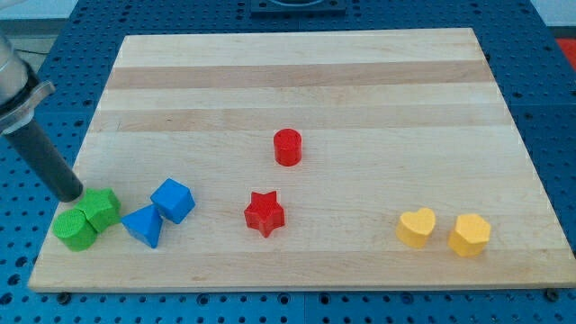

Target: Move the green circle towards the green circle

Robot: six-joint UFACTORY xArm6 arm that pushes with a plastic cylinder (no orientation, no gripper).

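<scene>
Two green blocks sit touching at the view's lower left of the wooden board (297, 72). The green circle (74, 229) lies lower left, and a second green block (102, 208), shape unclear, lies just up and right of it. My tip (72, 193) is the lower end of the dark rod that comes in from the view's upper left. It stands just above the green pair, close to or touching their top edge.
A blue cube (173, 200) and a blue triangle (144, 225) lie right of the green blocks. A red cylinder (288, 147) and a red star (264, 213) sit mid-board. A yellow heart (417, 228) and a yellow hexagon (470, 235) lie lower right.
</scene>
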